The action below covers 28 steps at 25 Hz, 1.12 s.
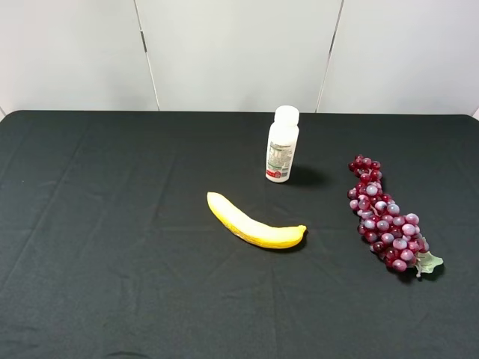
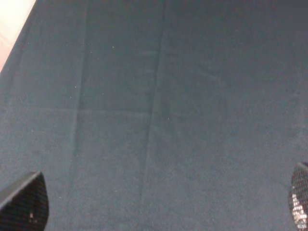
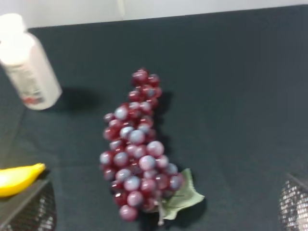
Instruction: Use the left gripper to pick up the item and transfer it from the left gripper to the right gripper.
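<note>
We see our left gripper (image 2: 159,204) spread wide and holding nothing, only bare black cloth (image 2: 159,106) between its fingertips. Our right gripper (image 3: 163,207) is just as wide and empty, looking down on the grapes (image 3: 137,154). They lie on the table's right side, leaf toward us, well apart from the banana (image 1: 254,224) and the upright white bottle (image 1: 282,146)

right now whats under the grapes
Only the black cloth shows around the grapes, with their green leaf lying flat on it. Whatever sits directly beneath the bunch is covered by the grapes themselves.
</note>
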Available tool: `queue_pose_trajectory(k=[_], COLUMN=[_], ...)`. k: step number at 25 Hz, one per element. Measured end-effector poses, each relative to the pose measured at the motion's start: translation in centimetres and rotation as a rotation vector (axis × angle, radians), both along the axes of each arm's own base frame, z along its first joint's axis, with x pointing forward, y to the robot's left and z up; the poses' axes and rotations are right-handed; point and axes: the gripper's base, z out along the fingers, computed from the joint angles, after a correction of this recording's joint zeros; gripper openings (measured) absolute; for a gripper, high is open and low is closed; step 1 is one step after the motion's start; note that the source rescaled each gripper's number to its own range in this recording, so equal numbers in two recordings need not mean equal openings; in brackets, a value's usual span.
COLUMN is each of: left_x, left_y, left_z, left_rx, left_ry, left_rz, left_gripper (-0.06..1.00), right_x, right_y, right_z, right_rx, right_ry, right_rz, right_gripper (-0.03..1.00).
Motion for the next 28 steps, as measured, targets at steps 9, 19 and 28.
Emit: queue_pose_trajectory(k=[9,19,28], left_x=[0.00,0.00,0.00], left_y=[0.00,0.00,0.00], left_z=[0.00,0.00,0.00], left_rx=[0.000,0.000,0.000], left_ry=[0.000,0.000,0.000], left_rz=[0.000,0.000,0.000], left_gripper=[1.00,1.00,1.00], right_x=[0.04,0.05,0.05], right_y=[0.02,0.02,0.02], right_z=[0.04,0.06,0.06], right_rx=[0.000,0.000,0.001], right_ry=[-0.004,-0.007,-0.007], right_rz=[-0.050,-0.050,-0.050], right_gripper=[1.00,1.00,1.00])
